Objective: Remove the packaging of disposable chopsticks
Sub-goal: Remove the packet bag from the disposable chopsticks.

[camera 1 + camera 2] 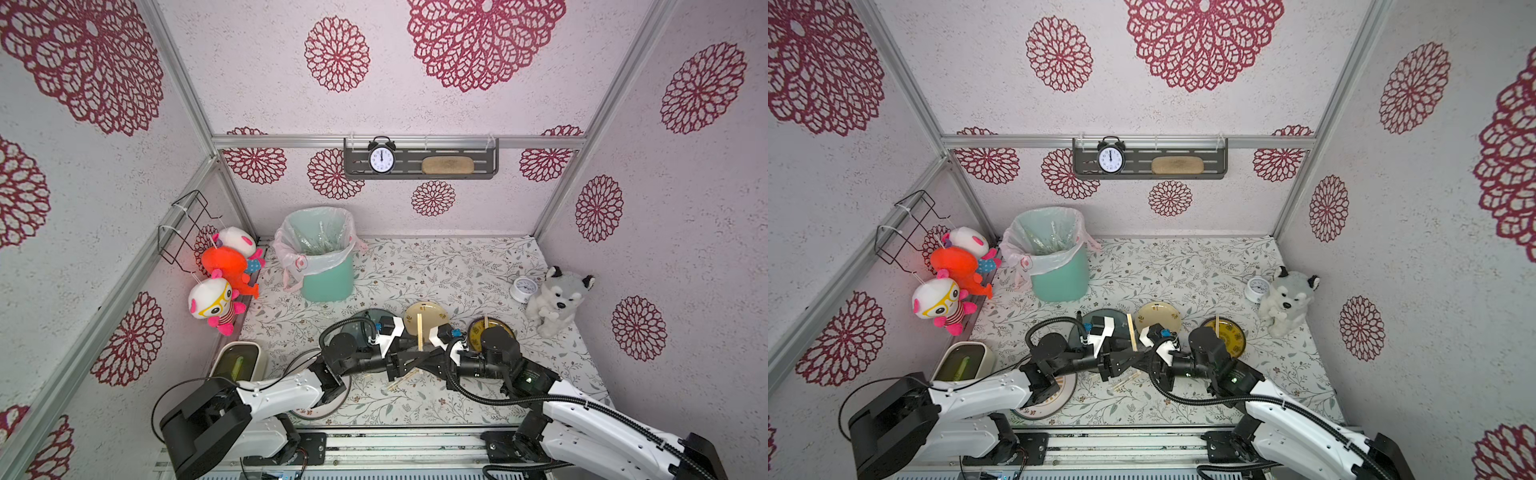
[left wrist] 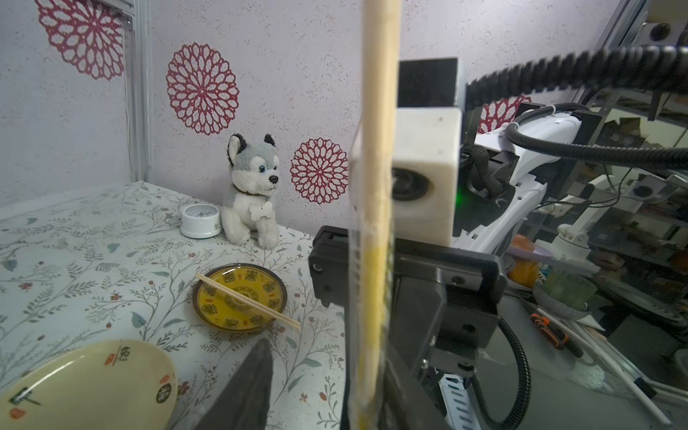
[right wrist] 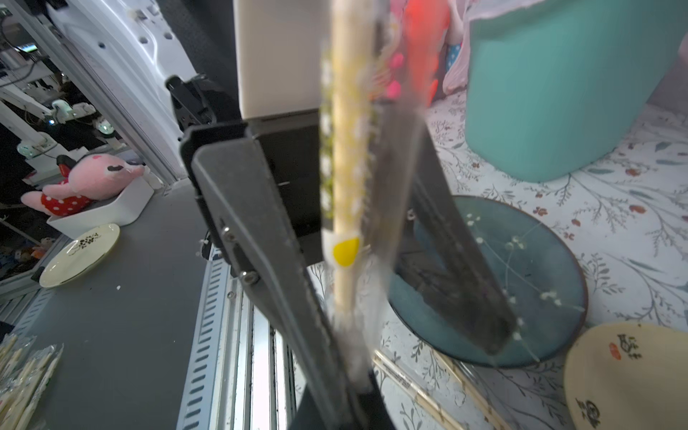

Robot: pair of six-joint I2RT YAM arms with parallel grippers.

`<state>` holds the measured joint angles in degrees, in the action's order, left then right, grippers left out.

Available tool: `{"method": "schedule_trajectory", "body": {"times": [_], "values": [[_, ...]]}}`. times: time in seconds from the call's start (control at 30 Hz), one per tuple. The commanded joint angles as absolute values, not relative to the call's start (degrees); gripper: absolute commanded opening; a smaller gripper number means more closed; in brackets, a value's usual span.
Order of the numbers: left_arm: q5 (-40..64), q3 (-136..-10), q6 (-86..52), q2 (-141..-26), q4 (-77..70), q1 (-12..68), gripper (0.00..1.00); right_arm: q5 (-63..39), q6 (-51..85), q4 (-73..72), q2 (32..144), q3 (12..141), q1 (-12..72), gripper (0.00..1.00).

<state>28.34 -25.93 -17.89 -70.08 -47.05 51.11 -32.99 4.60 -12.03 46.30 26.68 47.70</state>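
Seemingly partway — sleeves point(image 1: 318, 243) lie in the teal bin point(image 1: 328, 278), a bare pair point(image 2: 247, 301) rests on a yellow plate point(image 2: 208, 298) well apart, yet the right gripper point(image 1: 417, 360) pinches a sleeved pair point(image 2: 378, 186) nearer it — left gripper point(image 1: 401, 365) spread.

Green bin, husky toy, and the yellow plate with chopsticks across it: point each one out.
green bin point(image 1: 328, 278), in a top view, on its front wall below the liner.
husky toy point(image 1: 563, 291), in a top view, on its head.
yellow plate point(image 2: 223, 311), left wrist view, on bare surface beside the chopsticks point(image 2: 247, 301).
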Motion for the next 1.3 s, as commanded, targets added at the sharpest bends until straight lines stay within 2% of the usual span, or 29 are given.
{"method": "schedule_trajectory", "body": {"times": [0.0, 0.03, 0.13, 0.33, 0.4, 0.57, 0.6, 0.7, 0.8, 0.87, 1.17, 1.27], "values": [[31.4, -29.8, -11.5, -64.6, -26.0, 50.1, 0.60, -31.6, 6.7, -25.9, 44.6, 26.0, 47.8, 0.00], [31.1, -31.3, -10.4, -62.8, -23.9, 49.8, 0.65, -31.8, 7.0, -26.7, 44.6, 25.3, 47.9, 0.00], [30.8, -35.1, -8.5, -59.1, -20.0, 48.6, 0.69, -32.5, 7.6, -27.7, 44.9, 24.5, 47.8, 0.00], [36.2, -41.8, -8.4, -61.1, -16.4, 48.9, 0.69, -33.0, 7.4, -27.5, 45.0, 24.1, 47.9, 0.00], [35.0, -42.8, -7.7, -62.3, -16.3, 48.8, 0.66, -33.2, 7.4, -27.7, 44.7, 23.8, 47.9, 0.00], [35.8, -44.8, -6.5, -62.7, -16.2, 48.8, 0.42, -32.9, 7.2, -27.7, 44.7, 23.5, 47.9, 0.00], [36.2, -45.1, -6.3, -62.8, -16.0, 48.8, 0.40, -32.9, 7.2, -27.6, 44.8, 23.5, 47.9, 0.00], [36.1, -45.6, -6.1, -62.3, -15.5, 48.7, 0.42, -33.0, 7.2, -27.7, 45.2, 23.4, 47.9, 0.00], [37.1, -45.7, -5.9, -61.1, -15.4, 48.7, 0.55, -32.5, 7.1, -27.7, 45.8, 23.2, 47.9, 0.00], [37.1, -46.1, -6.1, -60.7, -15.0, 48.7, 0.54, -32.7, 7.2, -27.7, 46.2, 23.4, 47.9, 0.00], [36.5, -47.5, -5.3, -62.6, -13.1, 48.5, 0.21, -33.1, 7.3, -27.7, 46.2, 23.3, 48.0, 0.00], [36.3, -47.7, -5.4, -63.2, -13.2, 48.5, 0.19, -33.3, 7.4, -27.8, 46.1, 23.1, 47.9, 0.00]]}}
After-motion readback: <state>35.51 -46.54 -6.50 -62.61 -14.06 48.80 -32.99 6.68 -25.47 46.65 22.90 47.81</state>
